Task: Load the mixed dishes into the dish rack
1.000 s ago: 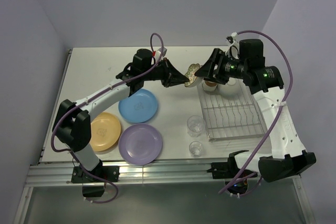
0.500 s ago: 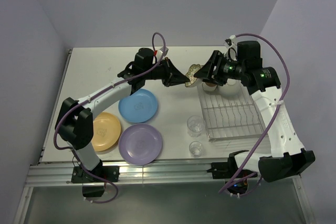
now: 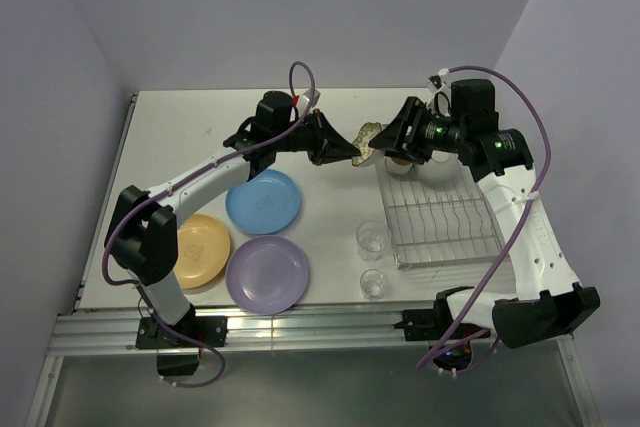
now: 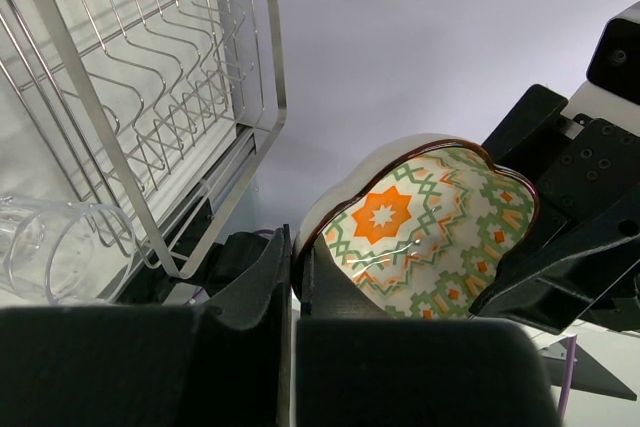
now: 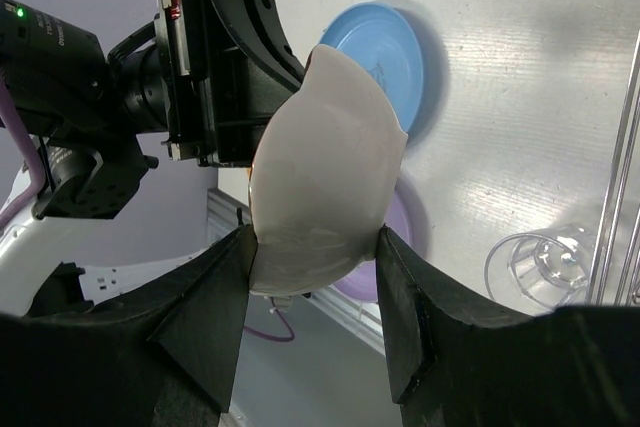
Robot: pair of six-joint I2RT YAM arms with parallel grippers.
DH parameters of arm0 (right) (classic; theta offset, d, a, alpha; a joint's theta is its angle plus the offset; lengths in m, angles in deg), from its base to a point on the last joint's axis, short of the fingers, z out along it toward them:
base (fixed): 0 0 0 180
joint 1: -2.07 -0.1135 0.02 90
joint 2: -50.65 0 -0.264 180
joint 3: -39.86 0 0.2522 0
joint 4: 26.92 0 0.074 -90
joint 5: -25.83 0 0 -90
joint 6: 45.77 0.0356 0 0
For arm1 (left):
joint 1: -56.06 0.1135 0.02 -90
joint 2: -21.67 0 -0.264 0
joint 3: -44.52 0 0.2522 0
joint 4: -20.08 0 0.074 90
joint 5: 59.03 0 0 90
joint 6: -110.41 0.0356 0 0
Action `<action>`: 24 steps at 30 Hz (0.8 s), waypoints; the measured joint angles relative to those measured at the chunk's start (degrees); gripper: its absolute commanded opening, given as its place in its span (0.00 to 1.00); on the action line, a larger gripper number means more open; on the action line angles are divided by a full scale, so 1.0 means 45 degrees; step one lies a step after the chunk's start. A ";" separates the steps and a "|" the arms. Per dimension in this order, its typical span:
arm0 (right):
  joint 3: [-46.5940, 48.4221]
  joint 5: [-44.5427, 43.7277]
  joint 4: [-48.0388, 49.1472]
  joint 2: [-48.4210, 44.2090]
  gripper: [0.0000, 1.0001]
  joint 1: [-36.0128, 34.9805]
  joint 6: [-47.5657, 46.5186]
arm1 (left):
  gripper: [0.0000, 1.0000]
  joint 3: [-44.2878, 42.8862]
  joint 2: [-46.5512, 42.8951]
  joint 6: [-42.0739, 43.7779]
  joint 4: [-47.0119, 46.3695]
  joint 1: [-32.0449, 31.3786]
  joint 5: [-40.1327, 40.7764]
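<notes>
From above, the small floral patterned bowl (image 3: 370,136) hangs in the air over the far half of the counter (image 3: 180,127). It is just off the far-left corner of the wire dish rack (image 3: 440,222), which sits by the counter's right edge. The left fingers (image 3: 345,151) and right fingers (image 3: 392,137) meet on the bowl from opposite sides. The blue plate (image 3: 263,202), orange-yellow plate (image 3: 200,250) and purple plate (image 3: 268,273) lie toward the near-left corner, and two clear glasses (image 3: 373,238) stand beside the rack. In the left wrist view, the left fingers (image 4: 265,287) are clenched on the bowl's rim, its patterned inside facing the camera. In the right wrist view, the right fingers (image 5: 215,317) press on both sides of the bowl's white underside, grasping it. This looks like a hand-over partway through. Next, the left fingers should let go and back away, and then the right arm can lower the bowl into the rack.
</notes>
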State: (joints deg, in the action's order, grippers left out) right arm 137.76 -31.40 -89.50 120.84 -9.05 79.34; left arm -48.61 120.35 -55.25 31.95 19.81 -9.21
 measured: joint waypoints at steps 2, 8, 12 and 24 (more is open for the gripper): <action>-0.0019 -0.0044 0.0005 -0.0024 0.00 0.0000 0.0044 | 0.21 0.0005 0.0000 -0.0005 -0.0034 0.0000 -0.0010; -0.0165 -0.0398 -0.0029 -0.0146 0.00 -0.0034 0.0087 | 0.60 0.0010 0.0034 -0.0121 -0.0549 -0.0073 -0.0389; -0.0277 -0.0699 -0.0180 -0.0146 0.00 -0.0039 0.0073 | 0.90 0.0010 0.0039 -0.0053 -0.0724 -0.0136 -0.0515; -0.0097 -0.3133 -0.1690 -0.0151 0.00 -0.0039 -0.0816 | 0.99 -0.0019 0.0010 0.1200 0.2856 0.0340 0.0937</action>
State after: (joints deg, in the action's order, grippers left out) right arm 137.33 -45.50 -97.11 120.16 -9.22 75.67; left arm -48.70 120.39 -49.85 44.81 21.34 -4.99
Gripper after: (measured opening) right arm 0.557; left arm 0.991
